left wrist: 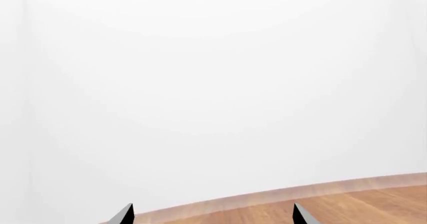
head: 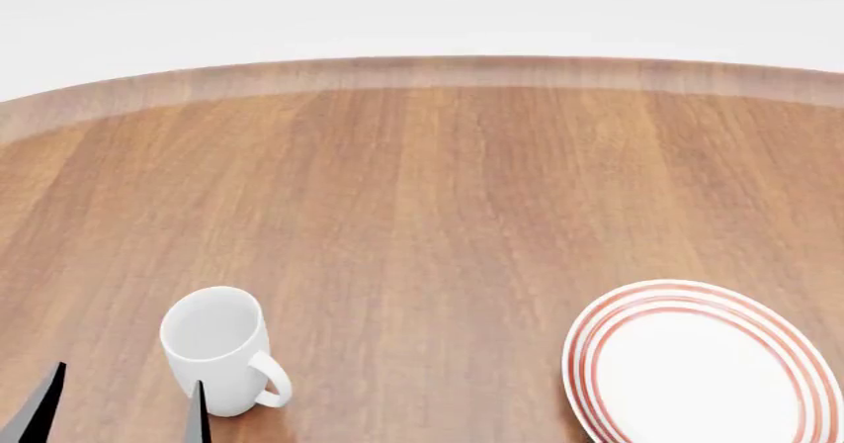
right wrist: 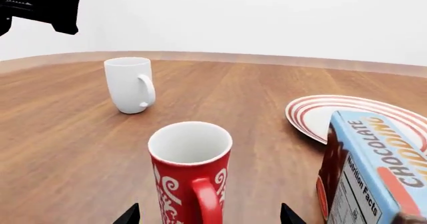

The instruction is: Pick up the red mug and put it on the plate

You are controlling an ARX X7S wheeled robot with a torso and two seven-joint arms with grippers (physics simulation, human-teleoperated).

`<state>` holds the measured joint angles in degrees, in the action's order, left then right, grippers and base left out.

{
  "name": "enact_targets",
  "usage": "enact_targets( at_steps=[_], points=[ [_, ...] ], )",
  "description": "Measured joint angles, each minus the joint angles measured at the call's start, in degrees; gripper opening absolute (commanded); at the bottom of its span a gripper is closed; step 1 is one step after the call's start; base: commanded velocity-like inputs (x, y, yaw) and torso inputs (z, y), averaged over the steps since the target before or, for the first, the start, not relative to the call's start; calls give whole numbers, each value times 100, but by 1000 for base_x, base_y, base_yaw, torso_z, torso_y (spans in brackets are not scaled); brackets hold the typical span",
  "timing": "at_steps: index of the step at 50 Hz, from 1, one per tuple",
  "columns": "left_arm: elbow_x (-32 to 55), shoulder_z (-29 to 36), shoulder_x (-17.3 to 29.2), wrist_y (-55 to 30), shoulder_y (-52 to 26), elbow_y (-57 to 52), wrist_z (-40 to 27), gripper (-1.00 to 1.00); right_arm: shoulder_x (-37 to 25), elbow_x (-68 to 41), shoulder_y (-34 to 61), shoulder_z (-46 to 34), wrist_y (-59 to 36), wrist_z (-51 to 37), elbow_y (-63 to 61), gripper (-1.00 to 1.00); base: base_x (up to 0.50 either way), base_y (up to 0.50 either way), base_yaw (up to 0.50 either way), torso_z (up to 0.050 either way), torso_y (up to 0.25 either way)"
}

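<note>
Across the round wooden table [head: 436,196], seen from the head camera, the plate [head: 699,364] with red rings is being shown at about four o'clock near the frame's edge, while a plain white mug [head: 217,349] is standing at about seven o'clock, just beside the dark fingertips of the left gripper [head: 119,408].

From the right wrist camera, a blue chocolate box [right wrist: 373,169] is being seen standing close to the plate [right wrist: 347,115], partly covering its rim. The red mug [right wrist: 191,171], not visible from the head camera, is being framed upright directly ahead of the right gripper [right wrist: 210,216], its long axis vertical, its white interior open upward and its red handle turned toward the camera. The white mug [right wrist: 130,84] is sitting well beyond it, toward eleven o'clock.

Both pairs of fingertips are being held apart with nothing between them; the left ones [left wrist: 213,216] are being pointed at bare wall and the table's far edge.

The right arm is judged the nearer one: the red mug is lying straight in line with its spread fingers, so the coming move is likely turning on a short advance to straddle the body, with the handle facing the wrist being the thing to avoid. The plate is waiting at roughly two o'clock from that mug.
</note>
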<state>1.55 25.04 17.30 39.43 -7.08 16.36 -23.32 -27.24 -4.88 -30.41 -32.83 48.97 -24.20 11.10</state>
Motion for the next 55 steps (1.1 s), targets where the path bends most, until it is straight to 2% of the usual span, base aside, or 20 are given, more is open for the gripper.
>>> enact_targets(
  at_steps=[55],
  points=[
    [4,66,35,52,-26,25,-74,100,190,-248,388,-199,-9,169,518,100,0,0,0,0,0]
  ],
)
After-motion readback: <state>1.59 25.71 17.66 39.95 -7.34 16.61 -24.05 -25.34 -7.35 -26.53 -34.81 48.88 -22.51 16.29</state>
